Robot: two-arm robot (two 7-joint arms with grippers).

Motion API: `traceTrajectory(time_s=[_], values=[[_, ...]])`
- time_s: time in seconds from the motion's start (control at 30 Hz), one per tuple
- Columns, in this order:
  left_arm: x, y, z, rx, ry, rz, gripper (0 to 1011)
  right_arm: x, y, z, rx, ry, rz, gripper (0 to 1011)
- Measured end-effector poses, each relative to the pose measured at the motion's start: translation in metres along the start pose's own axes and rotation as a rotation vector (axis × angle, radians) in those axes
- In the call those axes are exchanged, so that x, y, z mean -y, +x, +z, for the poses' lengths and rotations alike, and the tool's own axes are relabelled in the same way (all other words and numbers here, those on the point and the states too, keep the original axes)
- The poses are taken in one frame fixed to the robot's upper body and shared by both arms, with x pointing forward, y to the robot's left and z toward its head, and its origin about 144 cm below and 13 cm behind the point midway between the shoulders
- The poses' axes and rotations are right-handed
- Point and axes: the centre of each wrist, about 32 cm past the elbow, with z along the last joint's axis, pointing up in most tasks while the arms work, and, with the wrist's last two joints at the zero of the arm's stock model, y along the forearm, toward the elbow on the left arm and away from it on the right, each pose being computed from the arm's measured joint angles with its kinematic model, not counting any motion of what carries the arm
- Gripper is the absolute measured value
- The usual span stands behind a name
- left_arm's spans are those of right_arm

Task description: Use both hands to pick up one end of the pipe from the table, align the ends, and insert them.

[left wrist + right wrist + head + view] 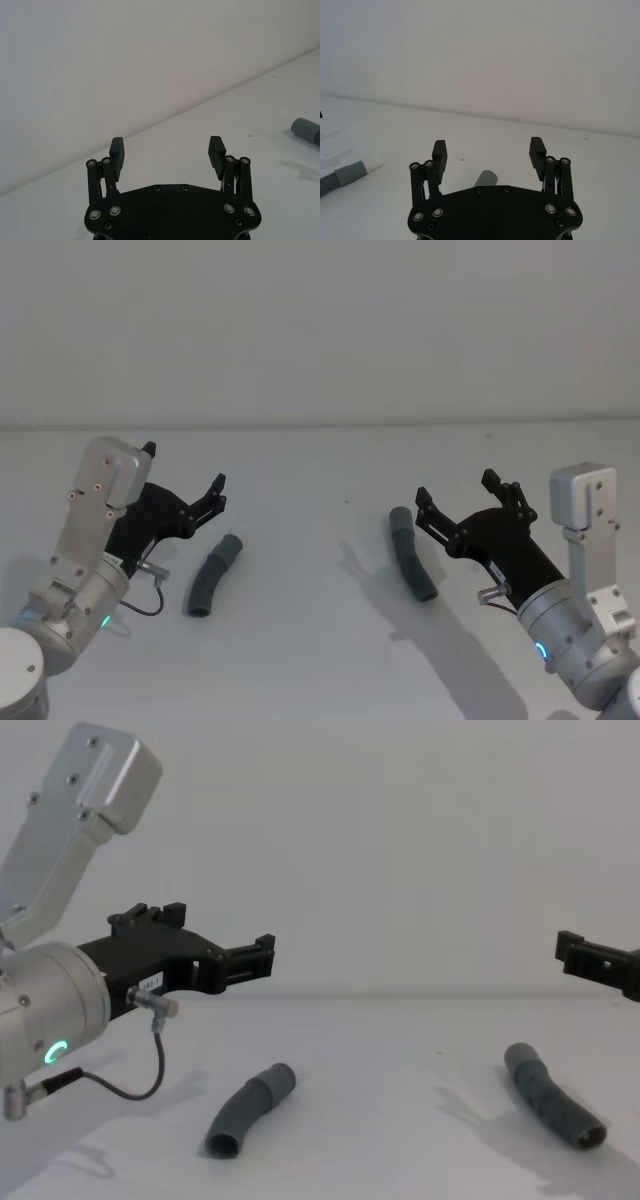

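Nearest, the left claw [184, 465] and right claw [456, 486] hover over the table [320, 650], both released, fingers spread, holding nothing. A small white label [146, 982] on the left claw's body is too small to read. Beyond, two grey pipe pieces lie flat, well apart: left piece [212, 573] beside the left claw, right piece [412, 552] just beside the right claw. A white tip [374, 164] ends the left piece.

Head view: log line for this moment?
left claw open, raised | right claw open, raised | left pipe piece, right pipe piece on table, apart, ungrasped
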Motion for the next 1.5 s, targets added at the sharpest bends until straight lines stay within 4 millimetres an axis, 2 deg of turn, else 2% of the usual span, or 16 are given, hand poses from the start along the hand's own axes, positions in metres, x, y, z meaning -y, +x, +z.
traceTrajectory(time_s=[1.13, 1.5], values=[[0.001, -0.001, 0.001, -0.006, 0.011, 0.000, 1001, 0.000, 0.000, 0.000, 0.000, 0.000, 0.000, 1001], [0.006, -0.014, 0.014, -0.026, 0.078, 0.014, 1001, 0.000, 0.000, 0.000, 0.000, 0.000, 0.000, 1001]])
